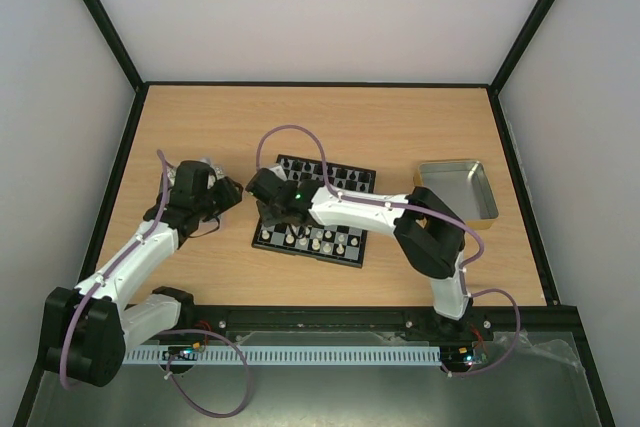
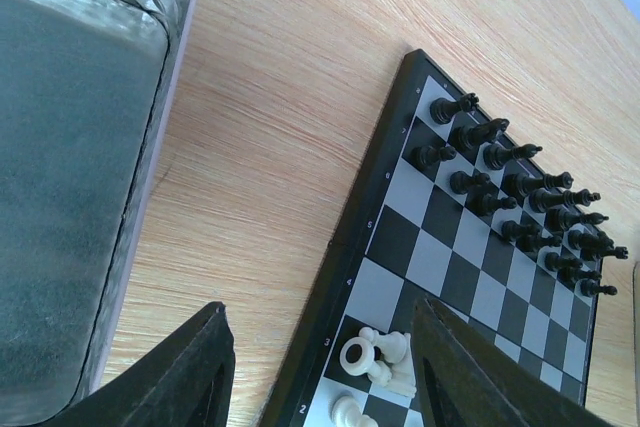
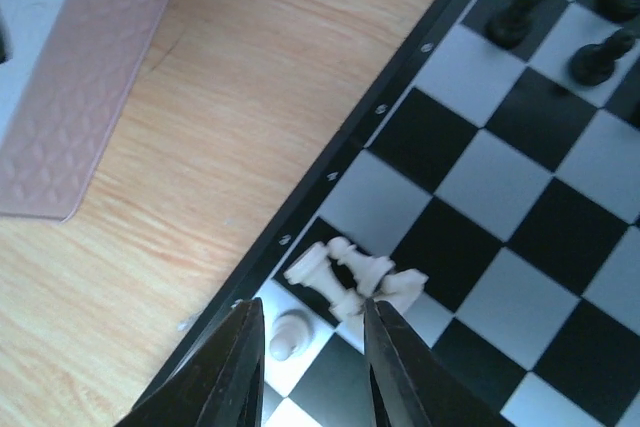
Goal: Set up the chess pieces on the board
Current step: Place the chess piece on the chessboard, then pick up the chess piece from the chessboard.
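The board (image 1: pixel 306 252) lies mid-table. Black chess pieces (image 1: pixel 332 179) stand along its far side and white ones (image 1: pixel 312 239) along its near side. My right gripper (image 1: pixel 270 215) hovers over the board's left edge, open and empty. In the right wrist view the gripper (image 3: pixel 311 305) is just below a heap of toppled white pieces (image 3: pixel 350 272), with an upright white pawn (image 3: pixel 288 333) between its fingers. My left gripper (image 1: pixel 232 197) is open and empty just left of the board. In its wrist view the gripper (image 2: pixel 320 304) straddles the board's rim (image 2: pixel 340 277) near the same toppled pieces (image 2: pixel 400 362).
A shiny metal tray (image 1: pixel 457 189) lies right of the board. A second tray (image 2: pixel 70 197) lies left of it, under the left arm, and also shows in the right wrist view (image 3: pixel 90 77). Black pieces (image 2: pixel 520 192) fill the far rows. Walls enclose the table.
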You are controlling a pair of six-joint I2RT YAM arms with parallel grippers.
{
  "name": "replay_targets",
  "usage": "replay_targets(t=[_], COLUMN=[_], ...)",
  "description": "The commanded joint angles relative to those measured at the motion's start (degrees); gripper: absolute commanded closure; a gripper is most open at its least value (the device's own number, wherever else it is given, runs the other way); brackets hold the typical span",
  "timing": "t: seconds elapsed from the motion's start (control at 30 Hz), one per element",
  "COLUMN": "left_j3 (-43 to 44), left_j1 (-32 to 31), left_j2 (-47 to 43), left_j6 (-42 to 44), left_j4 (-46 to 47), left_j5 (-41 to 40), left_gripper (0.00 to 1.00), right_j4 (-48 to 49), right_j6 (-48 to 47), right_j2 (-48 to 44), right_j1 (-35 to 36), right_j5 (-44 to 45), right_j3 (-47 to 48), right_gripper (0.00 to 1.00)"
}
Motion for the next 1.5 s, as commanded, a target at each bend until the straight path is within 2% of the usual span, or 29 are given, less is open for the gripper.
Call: replay_targets(t=[0.0, 0.3, 0.6, 1.2, 1.37, 1.47], left_j3=[-0.36, -0.57, -0.72, -0.87, -0.92, -0.90], left_j1=[0.40, 0.40, 0.40, 0.40, 0.40, 0.40], left_j2=[-0.29, -0.02, 0.46, 0.69, 0.70, 0.55], left_j6=[0.37, 0.47, 0.57, 0.43, 0.37, 0.46], left_j4=[0.47, 0.60, 0.77, 1.37, 1.48, 1.66], left_j5=[0.40, 0.67, 1.02, 1.68, 1.97, 2.51], left_gripper=[0.49, 0.49, 0.49, 0.49, 0.49, 0.49], right_j4=[-0.75, -2.42, -3.35, -4.71, -4.65, -4.16], right_j6=[2.87, 2.61, 2.49, 2.97, 2.86, 2.90], right_j2=[-0.77, 3.06, 4.80, 5.12, 4.41, 3.17], right_j1=[-1.39, -1.58, -1.68, -2.24, -2.37, -2.70], right_j5=[3.40, 2.28, 2.20, 2.51, 2.41, 3.22], right_j3=[-1.56, -0.33, -0.44, -2.76, -3.18, -3.63], right_gripper=[0.72, 0.66, 0.77, 0.74, 0.88, 0.90])
